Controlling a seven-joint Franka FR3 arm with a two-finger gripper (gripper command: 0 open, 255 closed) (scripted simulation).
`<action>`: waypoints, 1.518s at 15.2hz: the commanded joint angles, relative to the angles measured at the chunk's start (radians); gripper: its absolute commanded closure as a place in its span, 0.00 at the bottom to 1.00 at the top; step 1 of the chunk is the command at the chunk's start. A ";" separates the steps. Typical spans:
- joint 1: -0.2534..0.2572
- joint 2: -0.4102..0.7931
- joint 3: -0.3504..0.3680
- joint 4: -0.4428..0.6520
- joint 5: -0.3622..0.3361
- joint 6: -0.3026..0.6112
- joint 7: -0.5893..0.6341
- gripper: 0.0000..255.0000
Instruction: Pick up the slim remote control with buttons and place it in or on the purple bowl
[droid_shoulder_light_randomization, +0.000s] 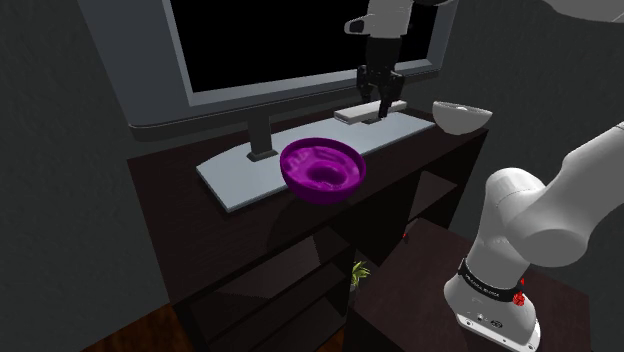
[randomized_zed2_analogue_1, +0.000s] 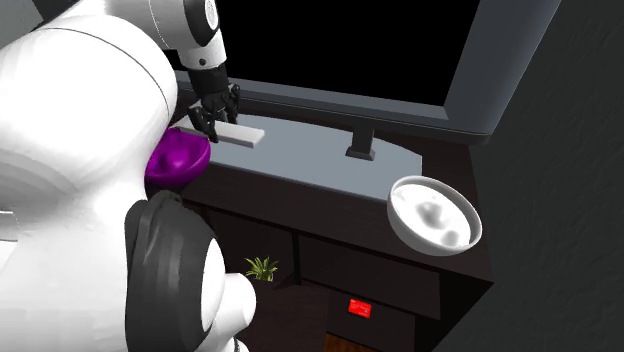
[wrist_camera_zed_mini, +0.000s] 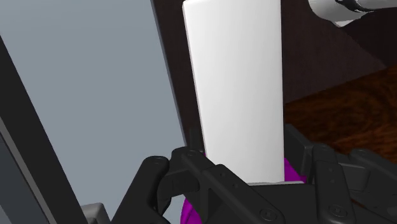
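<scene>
The remote (wrist_camera_zed_mini: 238, 89) is drawn as a plain white slim slab, and my gripper (wrist_camera_zed_mini: 248, 170) is shut on one end of it, a black finger (wrist_camera_zed_mini: 191, 175) on each side. In the shoulder view the gripper (droid_shoulder_light_randomization: 381, 103) hangs over the far end of the grey TV base (droid_shoulder_light_randomization: 240, 182), with the remote (droid_shoulder_light_randomization: 356, 115) sticking out toward that view's left. In the second exterior view the remote (randomized_zed2_analogue_1: 242, 135) lies level from the gripper (randomized_zed2_analogue_1: 213, 120), just above the base. The purple bowl (droid_shoulder_light_randomization: 322, 170) stands on the base's front edge, upright, apart from the gripper; its rim (randomized_zed2_analogue_1: 180, 158) shows beside the arm.
A large TV (droid_shoulder_light_randomization: 300, 40) on two legs stands behind the gripper. A white bowl (droid_shoulder_light_randomization: 462, 115) sits at the end of the dark shelf unit (droid_shoulder_light_randomization: 180, 165), also the white bowl (randomized_zed2_analogue_1: 435, 212). A small plant (randomized_zed2_analogue_1: 262, 267) sits on the floor below.
</scene>
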 joint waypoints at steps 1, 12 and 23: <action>0.017 0.034 0.033 0.020 0.024 0.010 0.044 1.00; 0.096 0.266 0.178 0.205 0.107 0.046 0.248 1.00; 0.095 0.239 0.176 0.030 0.105 0.194 0.251 1.00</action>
